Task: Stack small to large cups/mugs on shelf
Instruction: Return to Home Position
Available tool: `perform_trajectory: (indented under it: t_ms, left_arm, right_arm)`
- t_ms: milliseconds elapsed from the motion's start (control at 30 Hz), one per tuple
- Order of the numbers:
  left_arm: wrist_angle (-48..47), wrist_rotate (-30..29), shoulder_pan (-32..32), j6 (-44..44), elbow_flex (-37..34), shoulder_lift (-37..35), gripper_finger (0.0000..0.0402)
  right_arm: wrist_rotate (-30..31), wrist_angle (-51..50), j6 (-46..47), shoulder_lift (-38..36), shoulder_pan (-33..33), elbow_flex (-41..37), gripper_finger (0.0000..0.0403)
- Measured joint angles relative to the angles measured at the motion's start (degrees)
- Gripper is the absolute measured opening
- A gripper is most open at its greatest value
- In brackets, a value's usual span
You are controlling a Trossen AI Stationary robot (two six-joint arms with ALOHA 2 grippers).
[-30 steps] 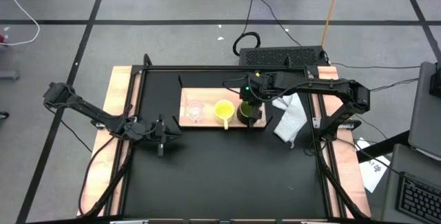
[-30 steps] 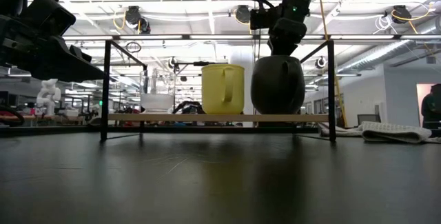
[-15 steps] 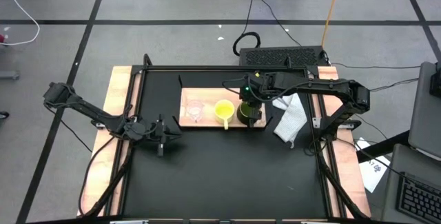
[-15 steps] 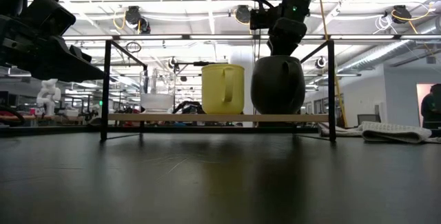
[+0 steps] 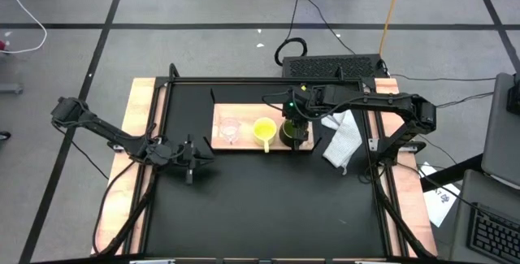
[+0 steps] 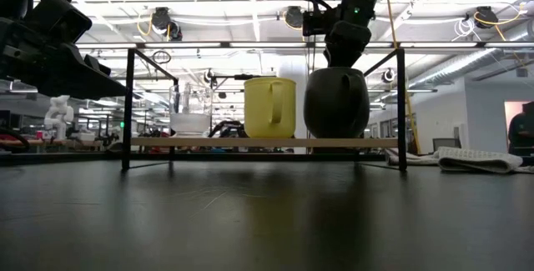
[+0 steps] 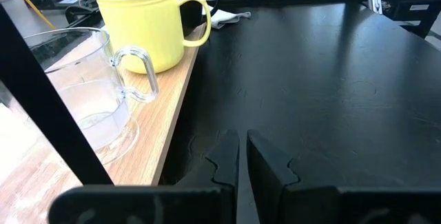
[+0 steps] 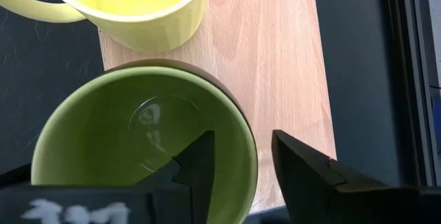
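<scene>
Three vessels stand upright in a row on the wooden shelf (image 5: 244, 144): a clear glass cup (image 5: 230, 129), a yellow mug (image 5: 264, 129) and an olive-green mug (image 5: 291, 131). My right gripper (image 8: 242, 141) hangs over the green mug (image 8: 138, 134), pointing steeply down and open. One finger (image 8: 196, 162) is inside the mug and the other (image 8: 303, 169) outside. The rim (image 8: 249, 156) passes between them with a gap on each side. My left gripper (image 7: 242, 141) waits shut, low over the black tabletop beside the shelf's left end, pointing right, along the front of the shelf.
A crumpled white cloth (image 5: 341, 140) lies on the table right of the shelf. In the low view, thin black frame posts (image 6: 127, 108) stand around the shelf. The black tabletop (image 5: 260, 199) spreads out on the near side of the shelf.
</scene>
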Motion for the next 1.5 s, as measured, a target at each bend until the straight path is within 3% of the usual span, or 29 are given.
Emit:
perform_trajectory:
  t_ms: [333, 700, 1000, 1167, 1333, 1500]
  left_arm:
    - [0.02, 0.0, 0.0, -0.2, 0.0, 0.0, 0.0033]
    - [0.15, 0.02, 0.02, -0.17, -0.02, 0.0, 0.0033]
    - [4.4, 1.24, -0.02, 2.36, -0.04, 0.0, 0.0033]
    - [8.36, 4.36, 0.0, 2.6, -0.04, 0.0, 0.0033]
    - [10.94, 7.88, -0.09, 2.6, -0.04, 0.0, 0.0033]
    - [12.78, 10.68, -0.13, 3.79, -0.04, 0.0, 0.0033]
  right_arm:
    - [-0.02, -0.61, -0.83, -0.44, -0.02, 0.0, 0.0178]
    - [0.0, -0.88, -0.93, -3.99, -0.02, 0.48, 0.0188]
    - [-0.05, 0.81, 1.48, -14.38, 1.47, 0.55, 0.0188]
    - [-4.17, 0.81, 5.3, -22.15, 5.06, 0.56, 0.0187]
    - [-4.46, 1.29, 9.83, -29.09, 12.45, -0.83, 0.0154]
    - [-0.47, 2.7, 12.55, -33.6, 20.75, -5.26, 0.0069]
